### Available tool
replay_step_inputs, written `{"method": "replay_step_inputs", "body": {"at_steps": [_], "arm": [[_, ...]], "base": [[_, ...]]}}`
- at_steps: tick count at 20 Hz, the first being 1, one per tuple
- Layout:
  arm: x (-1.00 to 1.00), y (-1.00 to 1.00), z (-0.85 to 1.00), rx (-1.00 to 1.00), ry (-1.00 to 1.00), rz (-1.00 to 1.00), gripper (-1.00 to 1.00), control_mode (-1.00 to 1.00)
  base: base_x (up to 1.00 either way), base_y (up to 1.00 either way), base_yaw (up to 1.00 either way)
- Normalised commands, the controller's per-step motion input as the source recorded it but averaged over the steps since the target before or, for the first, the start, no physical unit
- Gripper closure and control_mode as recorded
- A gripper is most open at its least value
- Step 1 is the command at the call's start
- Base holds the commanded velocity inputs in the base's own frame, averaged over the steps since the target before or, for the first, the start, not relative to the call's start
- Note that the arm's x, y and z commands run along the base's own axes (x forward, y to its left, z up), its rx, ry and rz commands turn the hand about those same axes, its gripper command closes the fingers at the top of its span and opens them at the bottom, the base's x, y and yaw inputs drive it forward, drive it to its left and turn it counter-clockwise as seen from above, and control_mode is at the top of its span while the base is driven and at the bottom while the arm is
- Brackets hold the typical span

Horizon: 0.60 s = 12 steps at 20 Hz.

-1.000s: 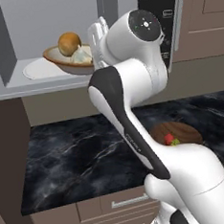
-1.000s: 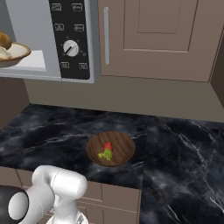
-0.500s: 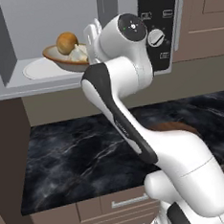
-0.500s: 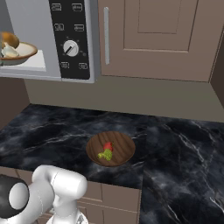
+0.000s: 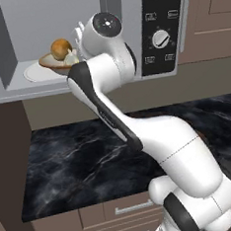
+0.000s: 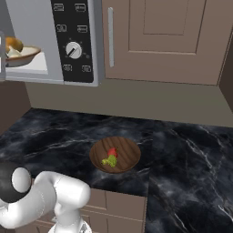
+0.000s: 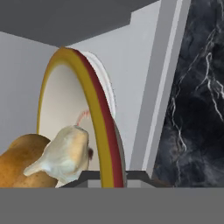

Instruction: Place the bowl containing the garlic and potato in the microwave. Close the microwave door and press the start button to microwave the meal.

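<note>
**Tan bowl was inside the microwave but not let go**

Left base view: The bowl was inside the open microwave, over the white turntable. The potato and the garlic sat in it. The arm reached up to the bowl's right side. The hand hid the gripper, so I could not tell from here how it held on. I also could not tell if the bowl touched the turntable or hung just above it. The door was not in this view.

Right base view: The bowl showed at the left edge, inside the microwave, beside the black panel with the dial. On the counter lay a dark wooden bowl with red and green food. It was well apart from the microwave and no part of the job.

Hand view: The bowl's rim ran up from between the two dark finger tips, so the gripper looked pinched on the rim. The garlic and the potato lay close to the camera.

My guess was that the first step was almost done. The bowl had to be set down and let go. Then the arm had to come out, shut the door and press start.
</note>
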Motion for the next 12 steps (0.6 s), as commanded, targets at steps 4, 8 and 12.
{"method": "replay_step_inputs", "body": {"at_steps": [4,8,12], "arm": [[0.37,0.19,-0.02,-0.11,0.00,-0.01,1.00,-1.00],[0.40,0.12,-0.12,-0.08,0.00,-0.04,1.00,-1.00],[0.40,0.03,-0.18,-0.03,0.00,-0.04,1.00,-1.00]], "base": [[0.00,0.00,0.00],[0.00,0.00,0.00],[0.00,0.00,0.00]]}}
